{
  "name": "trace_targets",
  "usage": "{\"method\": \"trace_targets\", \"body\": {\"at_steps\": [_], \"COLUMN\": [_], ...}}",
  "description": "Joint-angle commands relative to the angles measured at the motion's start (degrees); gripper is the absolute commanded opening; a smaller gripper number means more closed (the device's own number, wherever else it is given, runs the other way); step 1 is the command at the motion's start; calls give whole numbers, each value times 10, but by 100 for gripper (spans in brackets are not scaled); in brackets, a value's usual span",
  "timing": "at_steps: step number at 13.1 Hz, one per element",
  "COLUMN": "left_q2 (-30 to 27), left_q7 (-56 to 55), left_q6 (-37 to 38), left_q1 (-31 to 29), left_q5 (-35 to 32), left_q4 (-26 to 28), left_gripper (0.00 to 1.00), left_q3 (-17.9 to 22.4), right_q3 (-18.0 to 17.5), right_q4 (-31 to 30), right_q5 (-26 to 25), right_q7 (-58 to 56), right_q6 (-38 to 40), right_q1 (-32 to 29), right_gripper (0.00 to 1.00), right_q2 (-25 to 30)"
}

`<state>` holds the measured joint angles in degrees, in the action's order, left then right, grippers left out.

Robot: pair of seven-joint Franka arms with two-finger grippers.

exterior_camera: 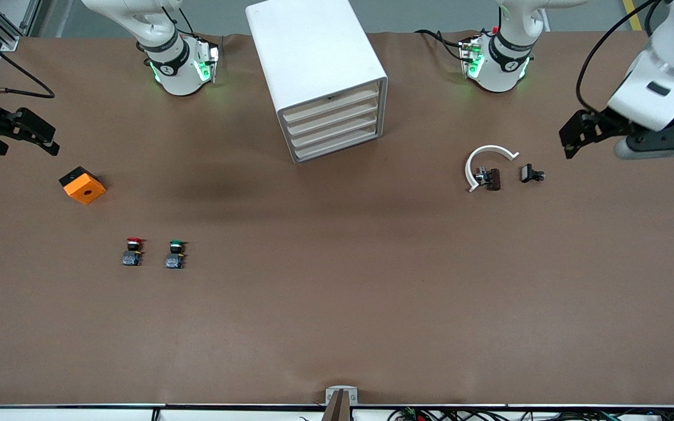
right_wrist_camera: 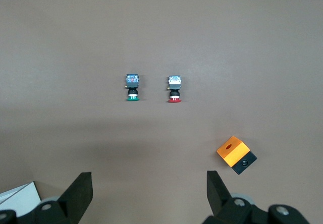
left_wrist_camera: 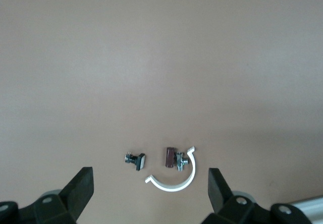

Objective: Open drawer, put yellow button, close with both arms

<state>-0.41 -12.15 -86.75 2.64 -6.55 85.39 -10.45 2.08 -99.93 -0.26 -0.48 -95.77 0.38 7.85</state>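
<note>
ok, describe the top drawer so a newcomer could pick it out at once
Find the big white cabinet standing between the two arm bases. Its front carries four stacked shallow cream drawers, all shut. The drawer is the uppermost, directly under the cabinet's top; the other three sit below it.

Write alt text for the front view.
A white four-drawer cabinet, all drawers shut, stands between two robot arms whose open end effectors, left and right, wait over opposite table ends. A red button, green button and orange block lie toward the right arm's end.
</note>
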Motion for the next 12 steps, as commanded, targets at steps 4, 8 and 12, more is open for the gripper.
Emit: {"method": "trace_targets", "body": {"at_steps": [4,8,12], "left_q2": [-72,-100,-100], "left_q7": [61,77,90], "left_q6": [19,12,-4], "left_q1": [16,9,2], "left_q5": [41,49,49], "left_q4": [84,115,123], "left_gripper": [100,100,100], "left_q3": [31,39,46], "right_q3": [-5,-6,-9], "right_q4": [-13,-13,-12], "right_q5": [-1,-1,-1], "right_q7": [-7,-7,-7], "right_q6": [-11,-16,-20], "right_q1": [-6,-6,-3], "right_gripper": [100,100,100], "right_q2": [17,17,17]}}
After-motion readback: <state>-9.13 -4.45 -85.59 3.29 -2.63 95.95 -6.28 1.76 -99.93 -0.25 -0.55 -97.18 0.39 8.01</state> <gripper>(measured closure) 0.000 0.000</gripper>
